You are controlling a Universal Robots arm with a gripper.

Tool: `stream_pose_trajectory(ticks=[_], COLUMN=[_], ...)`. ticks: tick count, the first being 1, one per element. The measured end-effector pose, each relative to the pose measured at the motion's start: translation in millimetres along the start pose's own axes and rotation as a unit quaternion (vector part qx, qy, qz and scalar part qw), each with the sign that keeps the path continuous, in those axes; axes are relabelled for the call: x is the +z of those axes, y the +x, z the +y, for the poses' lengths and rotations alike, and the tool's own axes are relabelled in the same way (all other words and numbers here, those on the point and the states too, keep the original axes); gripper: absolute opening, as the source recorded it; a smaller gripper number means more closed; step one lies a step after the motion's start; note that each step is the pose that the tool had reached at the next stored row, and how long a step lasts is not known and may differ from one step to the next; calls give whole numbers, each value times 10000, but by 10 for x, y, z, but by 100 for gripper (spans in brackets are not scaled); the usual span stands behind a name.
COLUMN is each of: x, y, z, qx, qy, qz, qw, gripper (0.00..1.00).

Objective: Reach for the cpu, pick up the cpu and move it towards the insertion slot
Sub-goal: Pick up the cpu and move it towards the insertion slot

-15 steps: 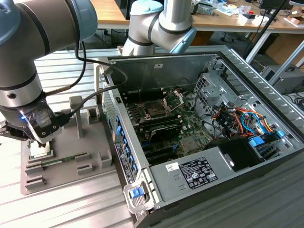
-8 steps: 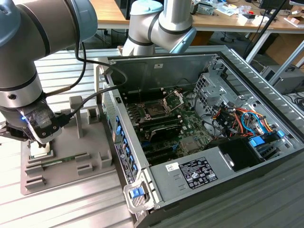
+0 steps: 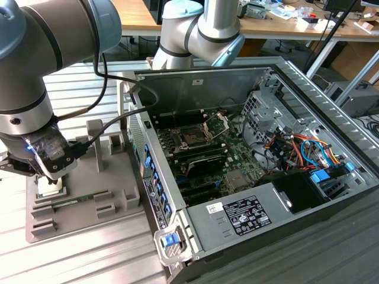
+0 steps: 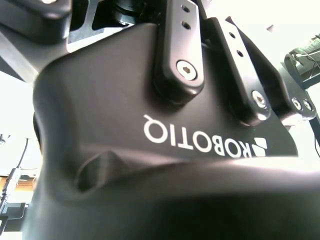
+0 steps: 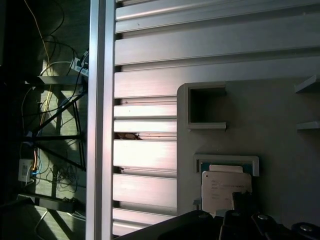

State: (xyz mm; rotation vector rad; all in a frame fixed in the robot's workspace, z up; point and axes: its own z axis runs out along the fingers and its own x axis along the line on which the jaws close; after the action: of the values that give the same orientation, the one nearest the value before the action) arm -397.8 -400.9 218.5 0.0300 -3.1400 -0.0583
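The cpu (image 5: 226, 192) is a silvery-white square chip lying flat in a shallow nest of the grey holder block (image 5: 270, 115). In the exterior view the cpu (image 3: 48, 191) sits at the holder's near left end, directly under my gripper (image 3: 51, 176), which hangs low and close over it. The gripper's black body (image 4: 165, 130) looms large in the second wrist view, and part of the gripper (image 5: 240, 222) overlaps the chip's edge in the first wrist view. The insertion slot (image 3: 192, 138), a dark square socket with its silver bracket raised, lies on the green board inside the open computer case, near the exterior view's middle.
A green memory stick (image 3: 74, 202) lies on the holder block (image 3: 112, 177) beside the cpu. The case's metal wall (image 3: 155, 177) stands between holder and board. Cables (image 3: 296, 148) and a drive cage fill the case's far side. A ribbed aluminium table (image 3: 77, 260) carries everything.
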Motion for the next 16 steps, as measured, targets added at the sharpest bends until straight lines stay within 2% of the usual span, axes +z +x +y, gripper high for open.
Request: stream_pose_trajectory(ticks=[16], x=[29], y=[0], z=[-1], qx=[0], qy=[0], qz=[0], qw=[10000], gripper=[11])
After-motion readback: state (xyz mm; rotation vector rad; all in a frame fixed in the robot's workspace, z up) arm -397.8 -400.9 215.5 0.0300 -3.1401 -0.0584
